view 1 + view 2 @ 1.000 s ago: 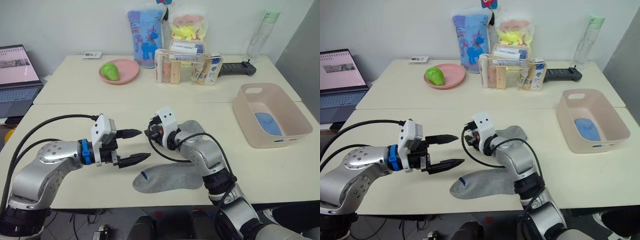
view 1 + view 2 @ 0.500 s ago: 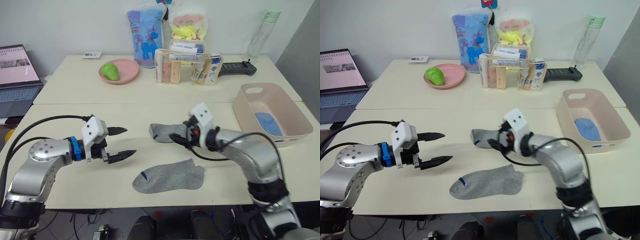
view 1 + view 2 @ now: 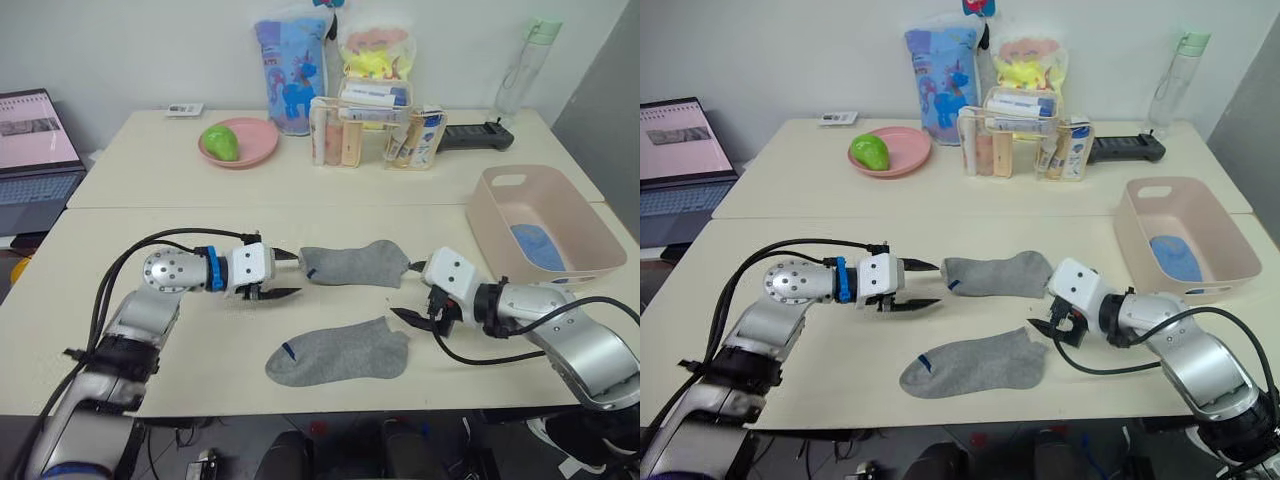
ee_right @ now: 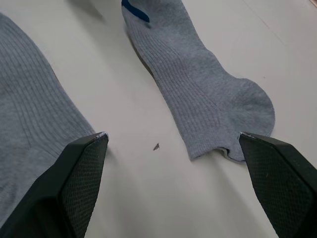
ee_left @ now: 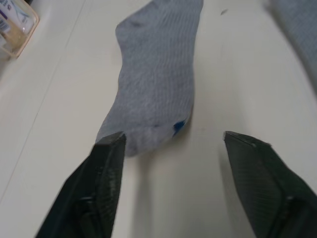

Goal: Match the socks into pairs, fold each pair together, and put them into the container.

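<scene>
A: Item: two grey socks flat on the tabletop, far sock, near sock; blue sock in tub.

B: Left gripper and right gripper, fingers open, empty. Risk: pinching one layer, sock dragging skewed.

Two grey socks; one blue sock; one container.

Laptop, pink plate, bottle
</scene>
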